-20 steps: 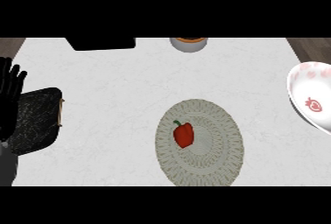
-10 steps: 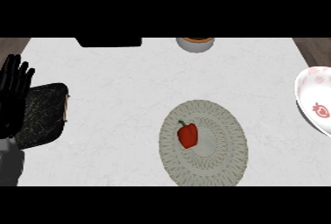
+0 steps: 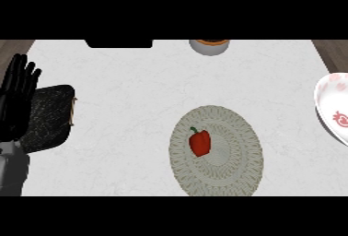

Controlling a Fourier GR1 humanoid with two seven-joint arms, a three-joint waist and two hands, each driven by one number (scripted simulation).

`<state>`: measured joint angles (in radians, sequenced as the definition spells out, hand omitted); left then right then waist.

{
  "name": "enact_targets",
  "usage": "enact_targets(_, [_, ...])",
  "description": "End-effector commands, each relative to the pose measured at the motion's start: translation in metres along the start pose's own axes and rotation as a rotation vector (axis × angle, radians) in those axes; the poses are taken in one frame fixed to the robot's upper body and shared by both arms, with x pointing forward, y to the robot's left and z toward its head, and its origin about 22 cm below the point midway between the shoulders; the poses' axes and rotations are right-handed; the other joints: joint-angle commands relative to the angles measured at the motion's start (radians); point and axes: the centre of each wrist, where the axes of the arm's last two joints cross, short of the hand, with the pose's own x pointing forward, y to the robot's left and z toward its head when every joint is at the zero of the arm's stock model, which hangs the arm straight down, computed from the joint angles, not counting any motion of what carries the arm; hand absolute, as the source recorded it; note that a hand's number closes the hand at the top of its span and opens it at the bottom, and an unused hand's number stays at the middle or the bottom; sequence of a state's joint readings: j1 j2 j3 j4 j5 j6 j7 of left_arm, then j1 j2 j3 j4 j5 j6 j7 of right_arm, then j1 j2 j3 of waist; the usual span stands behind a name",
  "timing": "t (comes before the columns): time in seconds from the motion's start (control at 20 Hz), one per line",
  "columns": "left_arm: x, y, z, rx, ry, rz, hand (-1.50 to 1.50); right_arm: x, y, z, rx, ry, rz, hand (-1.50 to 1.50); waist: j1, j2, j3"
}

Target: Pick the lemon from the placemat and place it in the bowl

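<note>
The robot's left hand stands at the left edge of the head view, fingers straight and spread, pointing up the frame, holding nothing. It overlaps the left side of a dark speckled tray, which has a small pale handle on its right rim; whether the hand touches the tray cannot be told. The grey forearm enters from the lower left corner. The right hand shows nowhere in the view.

The task names a lemon, but the thing on the placemat is red with a green stem, a red pepper. It lies on the left half of the round woven placemat, just left of the mat's middle, stem pointing up and left. The placemat sits in the lower middle of the white counter, its lower rim meeting the view's bottom edge.

The white bowl, patterned in red, is cut off by the right edge of the view, well apart from the placemat. At the top edge sit a grey cup with an orange rim and a black object, both partly cropped. Bare counter spreads between the tray and the placemat, and between the placemat and the bowl.
</note>
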<state>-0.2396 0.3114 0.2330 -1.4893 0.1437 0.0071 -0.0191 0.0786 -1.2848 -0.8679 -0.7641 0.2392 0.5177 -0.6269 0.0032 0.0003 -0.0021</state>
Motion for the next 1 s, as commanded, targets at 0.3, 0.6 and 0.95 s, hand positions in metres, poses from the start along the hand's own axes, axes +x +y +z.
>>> enact_targets(0.3, [0.016,-0.004,-0.004,-0.014,-0.007,0.011,0.0,0.061,0.091,-0.064,0.205,-0.06,-0.048,1.5,0.008,-0.002,0.001])
enact_targets(0.6, [0.002,0.013,-0.011,0.004,-0.012,0.005,0.0,0.106,0.153,-0.086,0.296,-0.044,-0.062,1.5,0.001,0.001,0.001])
enact_targets(0.95, [0.002,0.005,0.002,-0.007,-0.015,0.004,0.0,0.105,0.227,-0.09,0.257,0.025,0.057,1.5,0.006,0.001,0.002])
